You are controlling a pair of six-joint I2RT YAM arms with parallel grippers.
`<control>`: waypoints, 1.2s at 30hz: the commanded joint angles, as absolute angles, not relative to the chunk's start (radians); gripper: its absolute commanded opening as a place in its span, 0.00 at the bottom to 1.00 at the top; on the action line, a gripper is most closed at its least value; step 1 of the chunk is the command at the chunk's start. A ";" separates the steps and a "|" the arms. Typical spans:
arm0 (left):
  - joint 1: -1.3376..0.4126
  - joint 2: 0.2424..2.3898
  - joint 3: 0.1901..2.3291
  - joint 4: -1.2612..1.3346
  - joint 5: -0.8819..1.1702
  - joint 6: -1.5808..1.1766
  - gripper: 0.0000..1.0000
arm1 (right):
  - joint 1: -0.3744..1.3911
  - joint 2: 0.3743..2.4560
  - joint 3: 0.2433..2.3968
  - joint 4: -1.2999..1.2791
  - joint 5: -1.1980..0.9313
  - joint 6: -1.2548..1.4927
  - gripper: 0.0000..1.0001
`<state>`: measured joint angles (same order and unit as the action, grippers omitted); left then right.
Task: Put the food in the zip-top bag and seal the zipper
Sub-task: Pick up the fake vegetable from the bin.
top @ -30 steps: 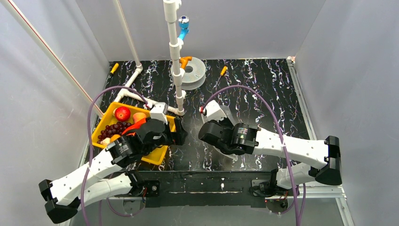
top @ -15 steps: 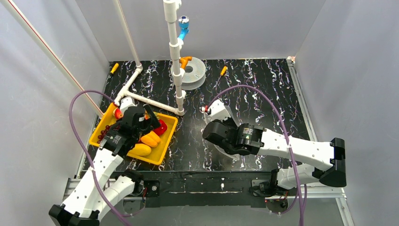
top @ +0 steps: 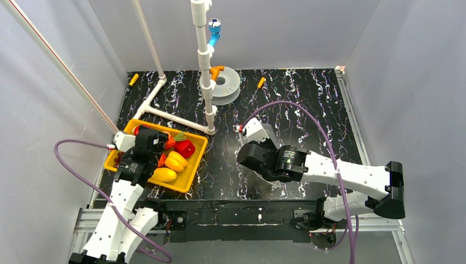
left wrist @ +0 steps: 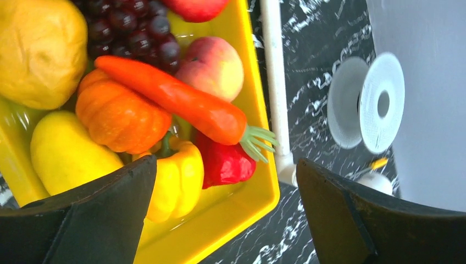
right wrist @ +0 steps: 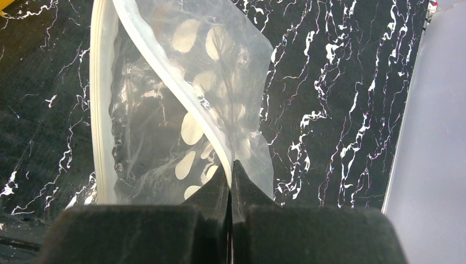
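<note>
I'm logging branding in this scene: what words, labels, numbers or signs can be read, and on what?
None can be read in any view.
Small green mark on the right arm, at its black wrist: too small to read.
Clear dotted plastic zip-top bag: white dots only, no lettering.
Yellow rectangular plastic tray: no label shows.

Glossy food [left wrist: 171,100] — clear plastic bag [right wrist: 181,110]

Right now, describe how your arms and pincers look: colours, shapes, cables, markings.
Both arms match: the left arm and right arm have white, rounded links with black joint housings, and a purple cable loops along each. The left pincer and right pincer have matte black, wedge-shaped fingers. No sleeves; any markings are too small to read.
</note>
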<state>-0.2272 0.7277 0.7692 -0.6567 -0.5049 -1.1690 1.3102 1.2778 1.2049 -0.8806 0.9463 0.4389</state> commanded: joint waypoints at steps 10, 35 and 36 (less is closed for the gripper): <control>-0.092 0.750 0.551 -0.443 -0.481 -1.666 0.91 | 1.305 1.273 1.183 -0.831 0.969 0.414 0.01; 0.073 0.988 0.535 -0.381 -0.251 -1.834 0.68 | 1.302 1.276 1.175 -0.805 0.951 0.381 0.01; 0.077 0.994 0.534 -0.378 -0.249 -1.833 0.67 | 1.302 1.276 1.172 -0.804 0.952 0.381 0.01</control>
<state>0.0624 0.9749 0.5449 -0.3424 -0.2642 -1.8172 1.3037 1.2781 1.1793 -0.8337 0.9375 0.3859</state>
